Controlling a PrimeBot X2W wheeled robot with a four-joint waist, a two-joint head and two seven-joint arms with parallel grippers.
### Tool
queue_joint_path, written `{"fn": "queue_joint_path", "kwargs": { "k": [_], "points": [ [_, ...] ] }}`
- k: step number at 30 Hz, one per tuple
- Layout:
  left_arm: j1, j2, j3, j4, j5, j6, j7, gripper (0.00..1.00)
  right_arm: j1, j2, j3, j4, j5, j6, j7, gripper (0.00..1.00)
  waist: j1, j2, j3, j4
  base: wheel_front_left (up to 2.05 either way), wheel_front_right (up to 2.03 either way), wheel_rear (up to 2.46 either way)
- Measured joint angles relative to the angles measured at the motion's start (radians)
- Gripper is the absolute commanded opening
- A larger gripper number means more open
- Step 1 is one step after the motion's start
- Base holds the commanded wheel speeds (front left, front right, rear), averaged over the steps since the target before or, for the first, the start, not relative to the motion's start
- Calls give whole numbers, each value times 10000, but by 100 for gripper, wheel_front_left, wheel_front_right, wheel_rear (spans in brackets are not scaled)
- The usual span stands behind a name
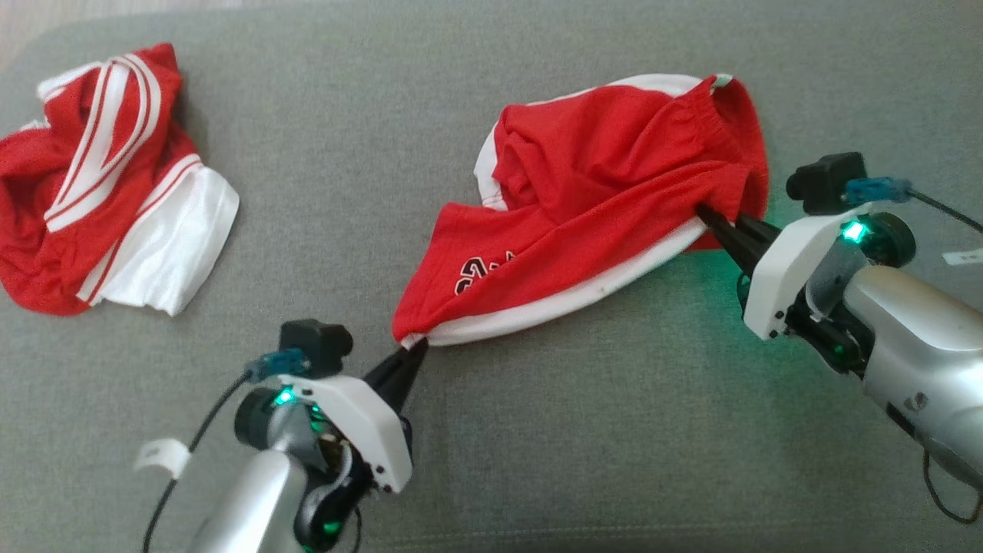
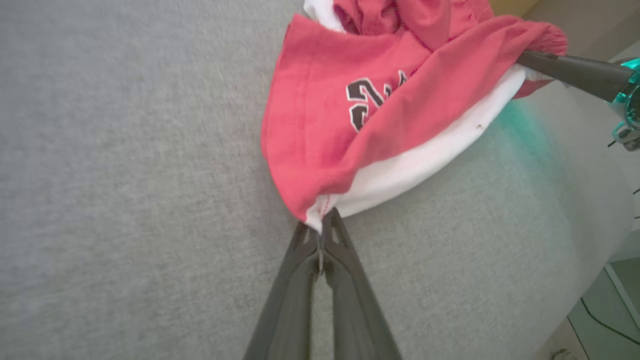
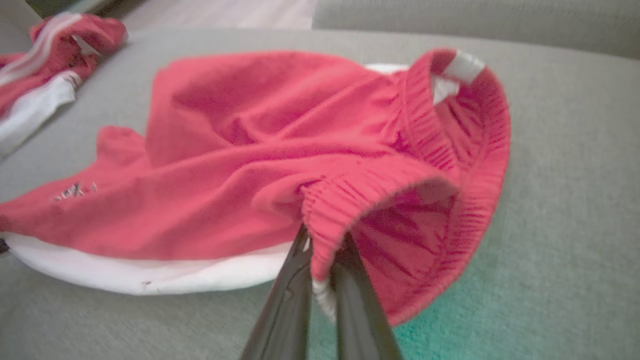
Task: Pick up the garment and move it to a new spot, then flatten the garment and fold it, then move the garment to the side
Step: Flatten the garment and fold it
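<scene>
The garment (image 1: 599,207) is a pair of red shorts with white trim and a dark number print, lying crumpled on the grey cushion. My left gripper (image 1: 415,347) is shut on its lower hem corner (image 2: 320,215), where red meets white. On the other side, my right gripper (image 1: 710,216) is shut on the elastic waistband (image 3: 325,220). The fabric stretches a little between the two grips. In the left wrist view the right gripper's dark finger (image 2: 570,70) reaches into the shorts from the upper right.
A second red and white garment (image 1: 100,184) lies bunched at the far left of the cushion (image 1: 491,476); it appears again in the right wrist view's corner (image 3: 45,75). The cushion's back rises behind (image 3: 475,20). Floor shows past the cushion's edge (image 2: 620,300).
</scene>
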Motion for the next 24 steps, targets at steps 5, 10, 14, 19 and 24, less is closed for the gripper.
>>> {"fn": "queue_joint_path", "kwargs": {
  "k": [5,10,14,19,24],
  "points": [
    [12,399,288,-690,-35,0,-155,0,49,-209,-54,-1099,1051,0,-750,0,0,0,-376,-118,0,0,0],
    [-164,871,742,-1423,-104,107,-290,0,36,-637,0,-2437,1906,0,-853,0,0,0,-565,-369,0,0,0],
    [-962,1091,955,-1578,-127,109,-105,0,-120,-1011,23,-2955,2303,0,-901,0,0,0,-520,-509,0,0,0],
    [-3028,1168,966,-1170,-236,88,376,0,-1267,-1323,46,-3219,2683,0,-556,0,0,0,-7,-507,0,0,0],
    [-6312,1133,840,40,-272,12,683,0,-3252,-1542,-244,-3371,3191,0,221,0,1,0,954,-442,0,0,0]
  ]
}}
